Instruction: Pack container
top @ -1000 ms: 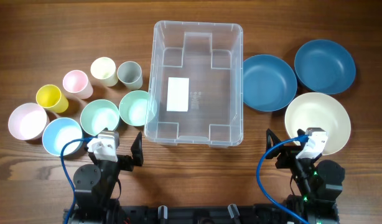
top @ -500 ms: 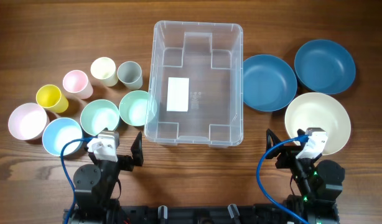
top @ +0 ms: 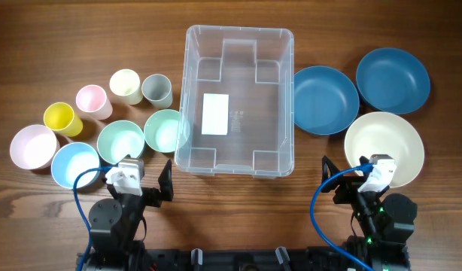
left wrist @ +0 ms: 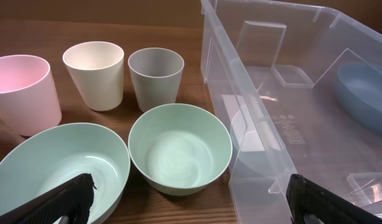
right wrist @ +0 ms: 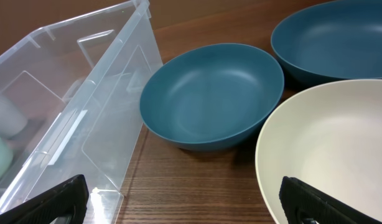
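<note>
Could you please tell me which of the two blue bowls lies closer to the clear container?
The left blue bowl, right beside the right wall of the container; the other blue bowl sits farther right, behind the cream bowl.

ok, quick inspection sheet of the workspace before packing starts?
Surface: wooden table, bare grain.
Job's things: container centre, upright, empty; four cups and four small bowls on its left, three large bowls on its right.
Clutter: nothing seen.
Grippers: left gripper and right gripper low at near edge, jaws open, holding nothing.
Cables: blue cable looped at each arm, off the dishes.
Surroundings: nothing seen.
</note>
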